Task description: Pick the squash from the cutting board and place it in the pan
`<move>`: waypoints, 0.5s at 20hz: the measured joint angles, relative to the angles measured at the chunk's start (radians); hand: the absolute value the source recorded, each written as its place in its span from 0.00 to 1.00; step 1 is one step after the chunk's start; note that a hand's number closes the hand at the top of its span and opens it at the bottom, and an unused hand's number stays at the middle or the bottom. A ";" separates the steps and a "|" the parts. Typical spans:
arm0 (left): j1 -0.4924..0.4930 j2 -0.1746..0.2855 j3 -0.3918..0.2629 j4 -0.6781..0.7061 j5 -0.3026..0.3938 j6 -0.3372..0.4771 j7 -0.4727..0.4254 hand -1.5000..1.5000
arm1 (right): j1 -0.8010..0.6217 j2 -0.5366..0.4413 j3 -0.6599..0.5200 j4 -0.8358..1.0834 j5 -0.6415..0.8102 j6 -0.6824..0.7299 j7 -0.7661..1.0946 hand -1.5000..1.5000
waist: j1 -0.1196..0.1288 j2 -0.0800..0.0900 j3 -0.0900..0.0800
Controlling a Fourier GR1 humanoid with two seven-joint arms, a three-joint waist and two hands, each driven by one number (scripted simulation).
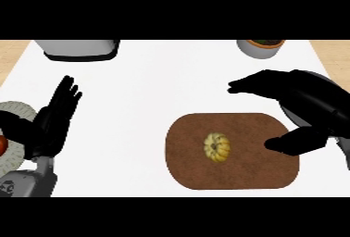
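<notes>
A small ribbed yellow squash (216, 146) lies near the middle of the brown cutting board (191, 171) on the white counter. My right hand (301, 99) hovers over the board's right edge, open. Its fingers (249, 86) reach left beyond the board's far edge, and its thumb (292, 141) sits over the board's right side, a short way right of the squash. Nothing is in the hand. At the left edge a round pale-rimmed vessel (16, 110), which may be the pan, shows only in part. My left hand (51, 125) rests open beside and partly over it, fingers up.
A grey and white appliance (77, 49) stands at the back left. A pale pot with dark soil (261, 46) stands at the back right. Wooden floor shows past both sides of the counter. White counter (137, 115) lies between the board and the left hand.
</notes>
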 measured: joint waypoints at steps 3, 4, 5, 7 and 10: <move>-0.029 0.004 0.019 0.012 0.008 -0.013 0.017 0.50 | -0.060 0.030 0.041 -0.023 0.031 0.070 0.075 0.00 | 0.008 0.002 0.000; -0.034 -0.001 0.017 0.020 0.003 -0.013 0.013 0.50 | -0.083 0.034 0.056 -0.028 0.042 0.099 0.102 0.00 | 0.010 0.003 0.000; -0.038 -0.006 0.010 0.017 -0.002 -0.010 0.021 0.50 | -0.109 0.043 0.080 -0.026 0.060 0.125 0.128 0.00 | 0.014 0.003 -0.001; -0.031 -0.003 0.007 0.006 -0.003 -0.019 0.023 0.50 | -0.167 0.071 0.131 -0.008 0.101 0.174 0.183 0.00 | 0.024 0.003 -0.001; -0.034 -0.017 0.006 0.015 -0.011 -0.016 0.013 0.50 | -0.234 0.126 0.202 0.027 0.162 0.241 0.250 0.00 | 0.027 0.005 -0.001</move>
